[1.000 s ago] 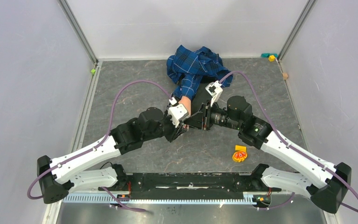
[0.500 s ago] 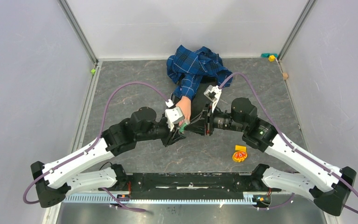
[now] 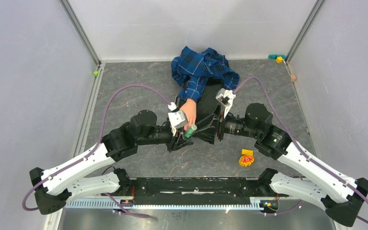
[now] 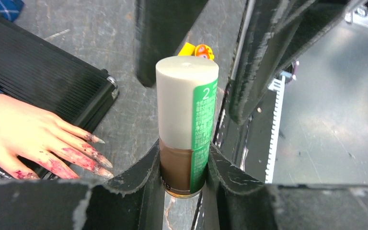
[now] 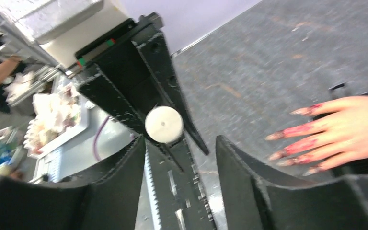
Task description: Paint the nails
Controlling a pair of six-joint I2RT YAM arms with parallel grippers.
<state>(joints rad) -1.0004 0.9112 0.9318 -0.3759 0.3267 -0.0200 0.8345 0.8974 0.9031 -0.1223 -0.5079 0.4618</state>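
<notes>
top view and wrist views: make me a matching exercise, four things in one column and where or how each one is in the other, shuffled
Things
1 white-capped bottle
2 mannequin hand
3 orange toy
4 right fingers

States
a lying loose on the table
b red smears on its nails
c apart, holding nothing
d clamped between the left fingers

Pairs: 1-d, 2-b, 3-a, 4-c
</notes>
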